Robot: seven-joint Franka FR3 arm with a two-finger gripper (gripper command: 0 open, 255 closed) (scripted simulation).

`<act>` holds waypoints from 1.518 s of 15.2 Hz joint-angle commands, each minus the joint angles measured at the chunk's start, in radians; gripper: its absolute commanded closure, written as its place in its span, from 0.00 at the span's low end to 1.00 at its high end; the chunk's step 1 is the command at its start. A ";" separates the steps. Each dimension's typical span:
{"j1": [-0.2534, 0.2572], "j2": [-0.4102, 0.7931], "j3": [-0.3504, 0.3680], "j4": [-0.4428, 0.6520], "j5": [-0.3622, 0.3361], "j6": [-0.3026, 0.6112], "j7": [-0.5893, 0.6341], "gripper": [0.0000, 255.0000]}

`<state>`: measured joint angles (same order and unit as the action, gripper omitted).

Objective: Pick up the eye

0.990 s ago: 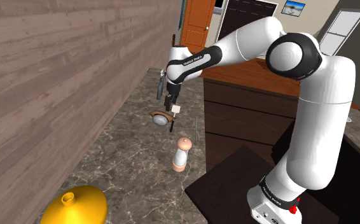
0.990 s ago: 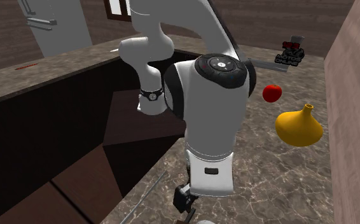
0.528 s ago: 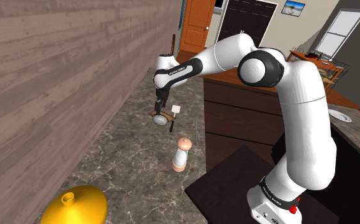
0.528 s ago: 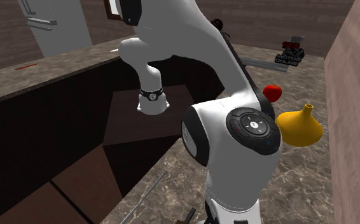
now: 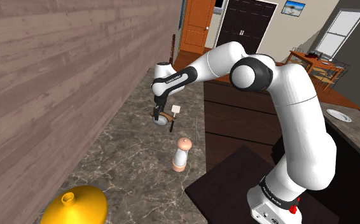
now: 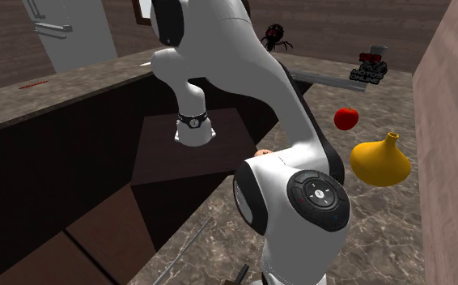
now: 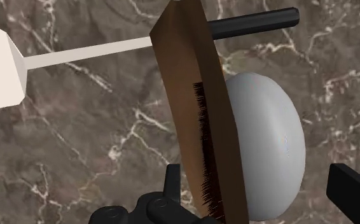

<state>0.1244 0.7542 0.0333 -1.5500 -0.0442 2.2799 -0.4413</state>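
Arm [image 5: 280, 83] stretched over counter [image 5: 128, 153]; pincer [image 7: 263, 188] spread astride eye [image 7: 264, 137], contact unclear.

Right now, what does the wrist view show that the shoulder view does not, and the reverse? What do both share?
Wrist view adds: dark lashes along the edge of the brown lid, and the black fingers standing apart, one on each side of the eye.
Shoulder view adds: the white arm, a shaker, a yellow gourd-shaped vase, the wooden wall, an orange door and a dark door.
Both share: the gripper above the grey-white eye, the white-headed tool beside it, and the marble counter.
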 commanded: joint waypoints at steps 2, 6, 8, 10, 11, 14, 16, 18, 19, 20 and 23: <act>0.000 0.010 0.000 0.010 0.000 0.001 0.000 1.00; 0.000 0.012 0.000 0.010 0.000 0.003 -0.001 1.00; 0.001 0.013 0.000 0.012 0.000 0.002 0.001 1.00; 0.002 0.012 0.000 0.014 0.000 0.000 0.002 1.00; 0.000 0.008 0.000 0.005 0.000 0.004 0.000 1.00; -0.001 -0.019 0.001 0.002 0.001 -0.021 -0.001 1.00; -0.001 -0.037 0.001 0.002 0.002 -0.038 -0.001 1.00; -0.001 -0.054 0.002 0.002 0.002 -0.055 -0.002 1.00; -0.001 -0.062 0.002 0.003 0.003 -0.064 -0.002 1.00; -0.002 -0.070 0.002 0.004 0.003 -0.073 -0.002 1.00; -0.002 -0.093 0.003 0.009 0.004 -0.100 -0.003 1.00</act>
<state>0.1215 0.6682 0.0359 -1.5451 -0.0404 2.1894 -0.4454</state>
